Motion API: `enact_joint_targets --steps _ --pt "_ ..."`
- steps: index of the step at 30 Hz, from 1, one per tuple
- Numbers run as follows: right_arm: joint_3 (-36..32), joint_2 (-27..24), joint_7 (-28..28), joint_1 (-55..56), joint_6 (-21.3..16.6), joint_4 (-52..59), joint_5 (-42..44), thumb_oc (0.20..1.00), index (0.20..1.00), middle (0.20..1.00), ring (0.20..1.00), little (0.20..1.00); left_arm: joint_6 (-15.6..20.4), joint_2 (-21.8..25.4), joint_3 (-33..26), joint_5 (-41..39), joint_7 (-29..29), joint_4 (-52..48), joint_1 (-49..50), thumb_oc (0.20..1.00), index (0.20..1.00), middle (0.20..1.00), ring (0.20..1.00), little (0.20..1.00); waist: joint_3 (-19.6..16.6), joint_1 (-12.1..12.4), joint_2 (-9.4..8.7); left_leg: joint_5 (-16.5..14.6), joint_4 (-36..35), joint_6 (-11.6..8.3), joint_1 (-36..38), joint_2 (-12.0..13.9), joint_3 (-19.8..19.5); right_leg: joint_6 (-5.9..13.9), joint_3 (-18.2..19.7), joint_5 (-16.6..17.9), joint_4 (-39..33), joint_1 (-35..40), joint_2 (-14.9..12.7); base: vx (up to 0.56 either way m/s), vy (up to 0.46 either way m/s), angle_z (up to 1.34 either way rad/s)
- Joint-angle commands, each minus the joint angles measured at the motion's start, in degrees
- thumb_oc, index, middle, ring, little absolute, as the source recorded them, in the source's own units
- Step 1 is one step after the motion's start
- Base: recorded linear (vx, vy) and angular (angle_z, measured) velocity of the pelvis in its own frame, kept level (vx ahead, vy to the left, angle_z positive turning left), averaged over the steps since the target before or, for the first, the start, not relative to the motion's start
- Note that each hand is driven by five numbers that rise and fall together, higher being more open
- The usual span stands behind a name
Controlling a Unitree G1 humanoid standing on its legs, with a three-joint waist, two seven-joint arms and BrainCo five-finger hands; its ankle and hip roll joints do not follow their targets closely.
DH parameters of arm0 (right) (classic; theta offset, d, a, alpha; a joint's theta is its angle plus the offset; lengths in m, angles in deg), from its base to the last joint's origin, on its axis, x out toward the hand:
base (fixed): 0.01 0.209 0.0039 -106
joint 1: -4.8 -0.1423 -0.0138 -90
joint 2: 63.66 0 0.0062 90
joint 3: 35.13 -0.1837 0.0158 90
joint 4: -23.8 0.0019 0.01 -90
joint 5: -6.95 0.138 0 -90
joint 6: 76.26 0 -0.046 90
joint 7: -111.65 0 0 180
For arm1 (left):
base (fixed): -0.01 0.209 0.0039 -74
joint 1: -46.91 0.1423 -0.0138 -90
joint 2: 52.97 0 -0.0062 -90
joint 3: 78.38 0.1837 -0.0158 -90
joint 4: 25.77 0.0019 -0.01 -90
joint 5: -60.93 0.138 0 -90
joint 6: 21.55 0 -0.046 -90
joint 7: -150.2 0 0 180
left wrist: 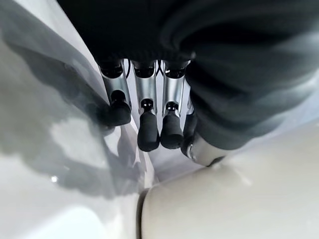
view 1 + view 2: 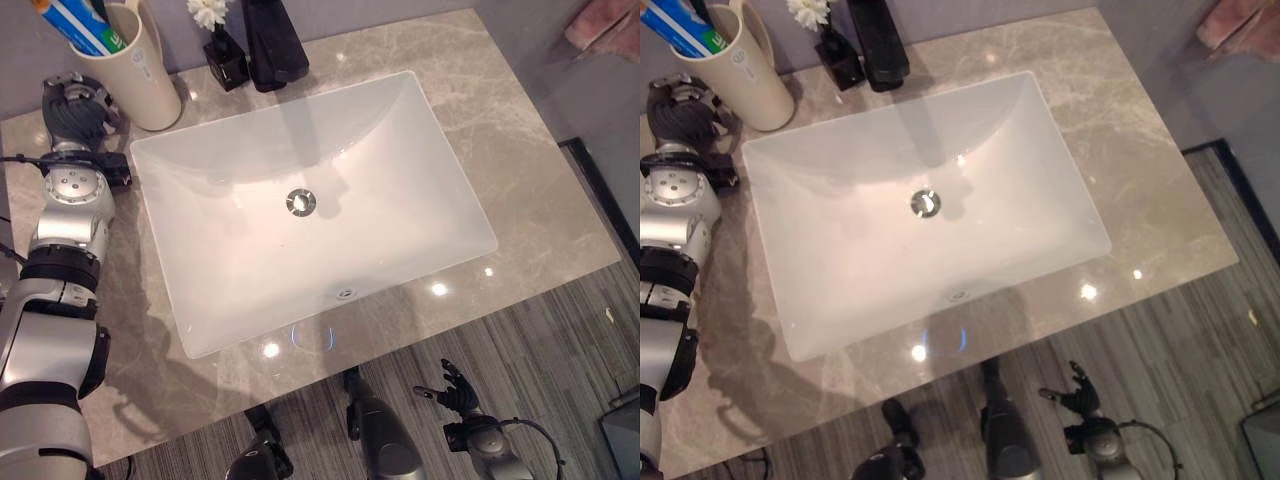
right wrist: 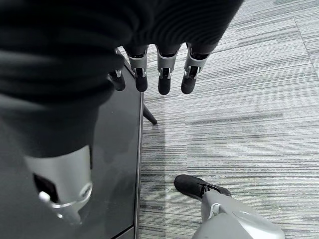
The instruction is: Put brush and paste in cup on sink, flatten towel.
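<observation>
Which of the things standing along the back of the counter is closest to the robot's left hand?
The cream cup holding the toothpaste. The left hand is right beside it, while the small black vase and black faucet stand farther along.

bathroom | marble counter (image 2: 520, 190) | white basin (image 2: 400, 180) | black faucet (image 2: 272, 40)

Left hand (image 2: 75, 105) raised, right hand (image 2: 452, 385) low, fingers (image 3: 163, 74) relaxed.

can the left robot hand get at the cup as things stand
Probably yes: the left robot hand sits on the counter right beside the cup, fingers relaxed and empty, with nothing between them.
</observation>
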Motion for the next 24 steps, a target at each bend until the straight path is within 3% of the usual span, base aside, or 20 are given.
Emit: enact_joint_targets --steps 1,5,6,13,17,18,22,24 --pt "-0.8 -2.1 1.4 0.5 -2.1 2.0 1.9 1.000 1.000 1.000 1.000 1.000 0.7 -1.3 1.3 1.3 -0.3 6.4 -5.3 0.200 0.200 0.200 0.200 0.200 1.0 -0.7 1.16 2.3 0.2 -1.21 -0.1 4.8 -4.9 8.10 -0.6 -4.0 6.1 1.2 -5.1 0.03 -0.010 -0.04" --pt "0.2 -1.7 1.3 1.6 -2.2 0.8 1.5 1.000 1.000 1.000 1.000 1.000 -1.2 -3.1 -1.3 3.8 -5.2 12.0 -6.5 0.200 0.200 0.200 0.200 0.200 0.5 -0.6 1.04 1.9 0.2 -1.13 1.3 4.9 -4.5 8.04 -0.6 -4.2 5.6 2.3 -4.8 0.02 -0.022 -0.02" --pt "0.3 -1.6 1.3 1.6 -2.2 0.5 1.4 1.000 1.000 1.000 1.000 1.000 -1.2 -3.3 -2.1 3.8 -5.9 11.8 -6.0 0.200 0.200 0.200 0.200 0.200 0.5 -0.5 0.75 3.3 0.2 -0.71 1.0 5.0 -3.9 7.43 -1.0 -3.3 5.7 2.1 -4.7 -0.04 -0.050 -0.03" --pt "0.4 -0.6 1.6 2.0 -1.9 -0.9 0.6 1.000 1.000 1.000 1.000 1.000 -0.8 -3.5 -9.5 7.7 -11.2 4.1 5.5 0.200 0.200 0.200 0.200 0.200 -1.2 1.8 0.43 2.5 0.2 -0.61 3.3 4.9 -5.2 7.29 -3.5 -4.2 5.2 6.4 -4.9 0.04 -0.038 -0.06" --pt "-0.4 0.7 1.9 2.3 -1.0 -1.7 -0.7 1.000 1.000 1.000 1.000 1.000 1.6 -6.5 -17.5 10.9 -14.6 -16.4 23.1 0.200 0.200 0.200 0.200 0.200 -3.2 5.1 -0.03 1.8 0.2 -0.41 4.6 4.5 -8.0 7.02 -7.5 -5.4 5.0 11.2 -5.5 0.06 -0.030 0.34" --pt "-0.8 1.4 2.0 1.5 -0.6 -3.1 -1.5 1.000 1.000 1.000 1.000 1.000 2.7 -9.3 -20.7 13.1 -15.0 -24.6 31.2 0.200 0.200 0.200 0.200 0.200 -4.0 7.0 -0.25 1.6 0.2 -0.25 5.1 4.2 -9.3 6.98 -9.2 -5.6 4.9 13.1 -5.9 0.03 0.025 0.68" --pt "-0.5 1.8 1.9 0.8 -0.3 -3.6 -2.0 1.000 1.000 1.000 1.000 1.000 3.2 -12.0 -22.6 14.6 -14.6 -30.8 37.4 0.200 0.200 0.200 0.200 0.200 -5.1 8.2 -0.38 1.5 0.2 -0.05 5.1 3.7 -10.7 6.86 -10.8 -5.6 4.6 14.6 -6.3 0.00 0.025 0.49" --pt "-0.6 2.2 1.4 -0.9 -0.1 -4.4 -2.5 1.000 1.000 1.000 1.000 1.000 4.6 -14.8 -24.1 17.8 -11.3 -41.7 46.3 0.200 0.200 0.200 0.200 0.200 -6.3 10.5 -0.51 1.0 0.2 0.37 5.1 2.9 -13.1 6.93 -13.2 -6.0 5.1 16.8 -7.0 -0.03 0.090 0.65"
